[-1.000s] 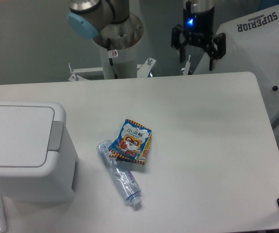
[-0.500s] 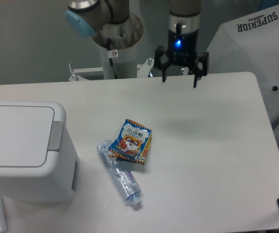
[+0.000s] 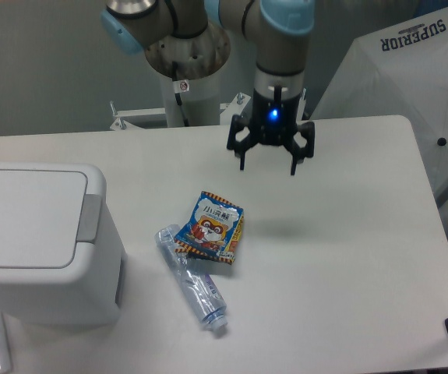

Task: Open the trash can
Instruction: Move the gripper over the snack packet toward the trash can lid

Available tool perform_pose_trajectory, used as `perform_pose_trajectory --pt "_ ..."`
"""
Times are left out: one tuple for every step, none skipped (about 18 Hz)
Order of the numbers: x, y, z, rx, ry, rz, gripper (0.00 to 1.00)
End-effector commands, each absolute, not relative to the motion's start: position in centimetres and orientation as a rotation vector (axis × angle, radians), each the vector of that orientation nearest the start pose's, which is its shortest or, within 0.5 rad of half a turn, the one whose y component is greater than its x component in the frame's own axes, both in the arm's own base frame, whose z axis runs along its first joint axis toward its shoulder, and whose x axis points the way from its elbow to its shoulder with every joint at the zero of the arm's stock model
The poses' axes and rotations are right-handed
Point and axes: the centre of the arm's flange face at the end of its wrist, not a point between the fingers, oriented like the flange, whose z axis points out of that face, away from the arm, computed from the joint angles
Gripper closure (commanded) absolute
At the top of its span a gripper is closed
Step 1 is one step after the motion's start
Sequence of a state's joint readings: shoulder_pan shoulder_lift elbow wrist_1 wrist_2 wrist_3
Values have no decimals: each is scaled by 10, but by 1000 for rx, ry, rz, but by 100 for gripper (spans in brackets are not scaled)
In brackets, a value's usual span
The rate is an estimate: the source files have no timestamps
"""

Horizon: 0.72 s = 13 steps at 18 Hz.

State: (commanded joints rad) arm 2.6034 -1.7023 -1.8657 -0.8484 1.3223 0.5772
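Spread wide, the hand [image 3: 268,167] hangs above the far part of the worktop [image 3: 340,241], a little right of the middle of the far edge, its two black fingers [image 3: 241,160] pointing down with nothing between them and a blue light glowing on the body above. Its faint shadow falls on bare surface below and slightly toward the near edge.

At the left edge, toward the near-left corner, stands the trash can [image 3: 40,241], a big white box with rounded corners. Its flat lid [image 3: 25,218] lies shut, and a grey button strip [image 3: 89,218] runs along the lid's right side, facing the middle of the worktop. The hand is well apart from it, off to the right and farther back.

Between the two, near the middle of the worktop, lies a blue snack packet [image 3: 210,227] with a cartoon animal on it. Touching it and partly under its near-left corner, a crumpled clear plastic bottle [image 3: 192,284] stretches toward the near edge. Both lie near the can's right wall, with a strip of bare worktop between.

From the snack packet across to the right edge the surface is plain white. Beyond the far-right corner stands a white panel [image 3: 410,70] lettered SUPERIOR, and the robot base [image 3: 186,54] rises behind the far edge.
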Motion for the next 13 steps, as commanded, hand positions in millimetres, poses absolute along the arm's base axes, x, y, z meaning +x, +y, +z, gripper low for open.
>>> perform_pose_trajectory --pt "-388 424 358 -2682 -630 44 0" --pt "-398 435 358 -2661 -696 32 0" --pt "-404 449 357 -2648 -741 24 0" --pt "-408 458 355 -2640 -770 18 0" --pt "-413 463 355 -2635 -784 17 0" --pt "-414 465 353 -2636 -783 16 0" --pt "-415 466 353 -2636 -783 16 0" --pt "-415 466 355 -2633 -781 17 0" --pt "-416 467 357 -2629 -781 20 0" --pt "-417 467 360 -2624 -778 24 0" --pt "-419 470 364 -2616 -776 27 0" --pt "-418 477 369 -2604 -781 29 0" --pt "-415 487 373 -2591 -794 25 0"
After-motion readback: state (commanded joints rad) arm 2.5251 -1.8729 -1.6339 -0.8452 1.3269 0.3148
